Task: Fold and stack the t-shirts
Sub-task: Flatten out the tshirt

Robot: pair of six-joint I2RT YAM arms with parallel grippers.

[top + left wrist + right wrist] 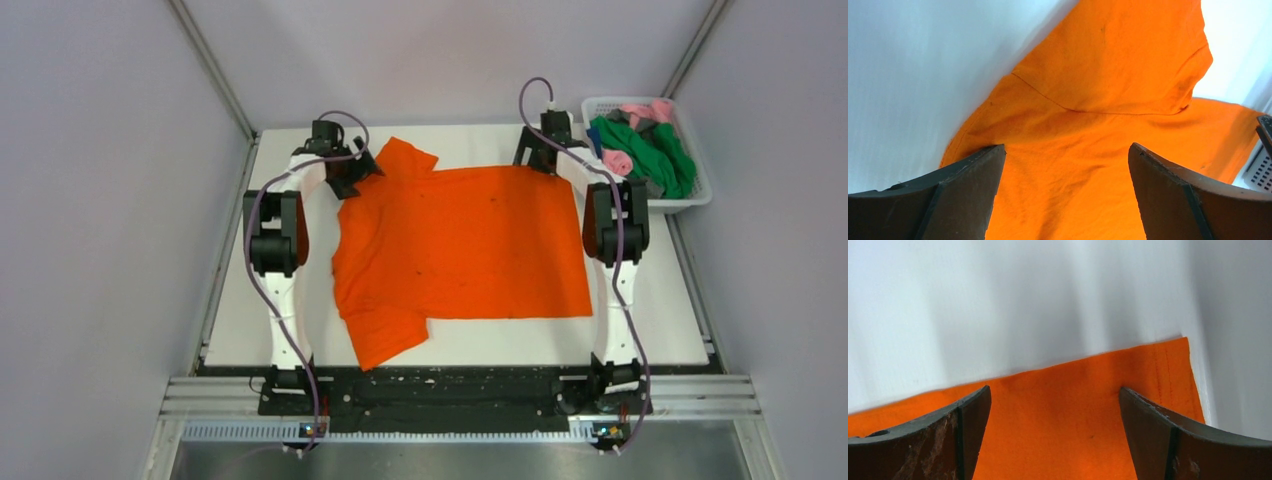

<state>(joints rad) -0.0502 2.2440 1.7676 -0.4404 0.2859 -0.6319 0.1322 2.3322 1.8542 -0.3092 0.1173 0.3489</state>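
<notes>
Top view: from high above and behind the bases (290,378), aimed steeply down, far enough to take in the whole shirt (460,250). Left wrist: close over the shirt's far-left shoulder, facing the sleeve. Right wrist: equally close (slightly blurred) at the shirt's far-right corner. Shared throughout: the shirt.

Left hand (1065,147), right hand (1054,388) agape

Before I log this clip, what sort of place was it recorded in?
Most likely a lab robot cell: plain grey walls box in a white table, two arms are bolted to a metal rail at its near edge, and a basket of shirts sits at the far right.
</notes>
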